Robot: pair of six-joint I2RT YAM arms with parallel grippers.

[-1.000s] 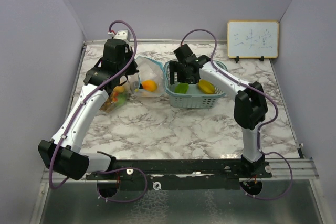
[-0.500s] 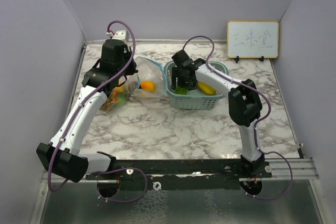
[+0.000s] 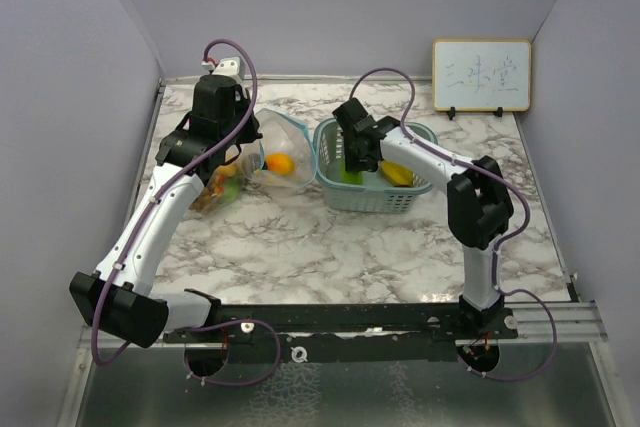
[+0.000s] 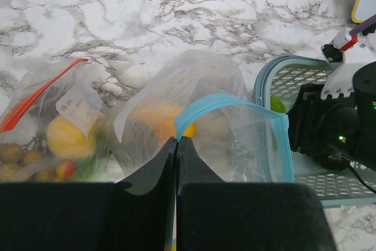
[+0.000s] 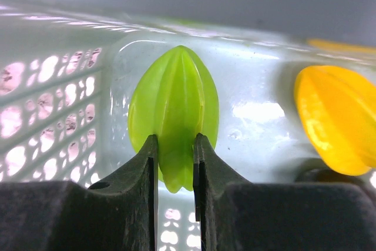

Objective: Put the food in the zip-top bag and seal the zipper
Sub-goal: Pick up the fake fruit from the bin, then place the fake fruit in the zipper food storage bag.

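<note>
Green, ribbed plastic: green fruit (image 5: 174, 110), centre of the right-wrist view, upright against the basket (image 5: 53, 86) floor. Right claw (image 5: 175, 148) clamped on its lower half, one finger on each flank, the tip showing below the fingers.

Yellow fruit (image 5: 332, 119): right of frame, same basket, apart from the green one, with a strip of bare floor between.

Basket wall: perforated, close on the left of the green fruit. In the top view the basket (image 3: 420, 130) sits at upper centre with the right claw (image 3: 355, 159) inside its left half.

Bag (image 4: 235, 139): clear, with a blue zipper rim (image 4: 235, 101), mouth held up and facing the basket. Left claw (image 4: 177, 145) pressed together on the rim at lower centre of the left-wrist view. Orange fruit (image 4: 155, 116) lies inside; in the top view it (image 3: 281, 163) shows just left of the basket.

Second bag (image 4: 35, 92): red zipper, left of frame, holding yellow and brown pieces.

Bag and basket: side by side at upper centre of the top view; touching or not, cannot tell.

Table (image 3: 350, 247): marble, bare across the lower half of the top view.

Whiteboard (image 3: 481, 75): upper right, well apart.
</note>
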